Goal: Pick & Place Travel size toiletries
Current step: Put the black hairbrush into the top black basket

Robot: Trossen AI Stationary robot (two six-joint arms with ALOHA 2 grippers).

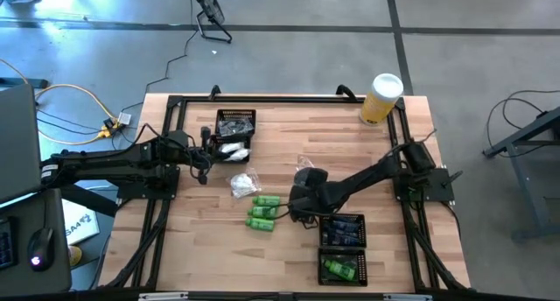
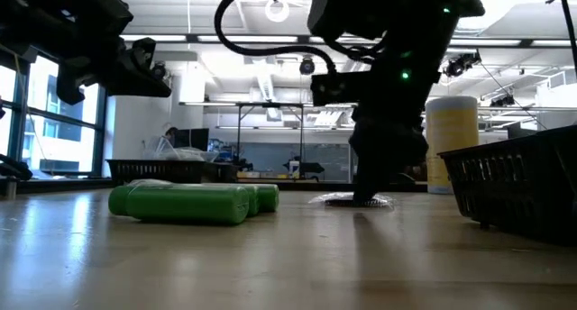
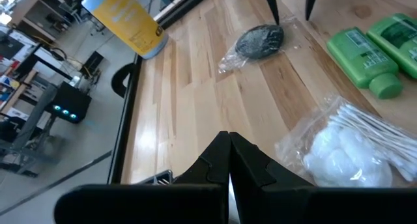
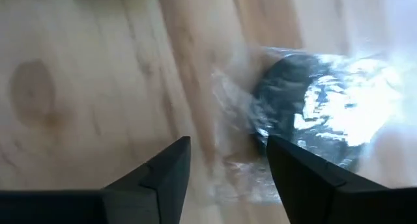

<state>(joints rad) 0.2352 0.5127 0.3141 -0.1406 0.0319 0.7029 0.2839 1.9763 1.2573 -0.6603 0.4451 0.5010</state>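
A round dark flat case in clear wrap (image 4: 306, 113) (image 3: 259, 40) lies flat on the wood. My right gripper (image 4: 228, 149) (image 2: 370, 195) is open and down at the table. Its fingers stand astride the wrap's loose edge, and one fingertip (image 4: 277, 149) is by the case's rim. Green bottles (image 1: 262, 212) (image 2: 185, 204) lie on their sides beside it. A clear packet of cotton swabs (image 1: 243, 185) (image 3: 352, 146) rests nearby. My left gripper (image 3: 228, 159) (image 1: 207, 165) is shut and hangs above the table, next to the swab packet. My right gripper comes at the wrapped case from above, fingers pointing down, with the crinkly wrap edge (image 4: 228, 175) in the gap between them. Whether a fingertip touches the wrap or the case, I cannot tell. The case lies flat on the table.
A black mesh tray (image 1: 234, 124) with white packets sits at the far left. Two more trays, one holding a green bottle and the other dark items, are near the right front edge. A tall yellow cylinder (image 1: 382, 98) (image 3: 124, 19) stands at the far right corner.
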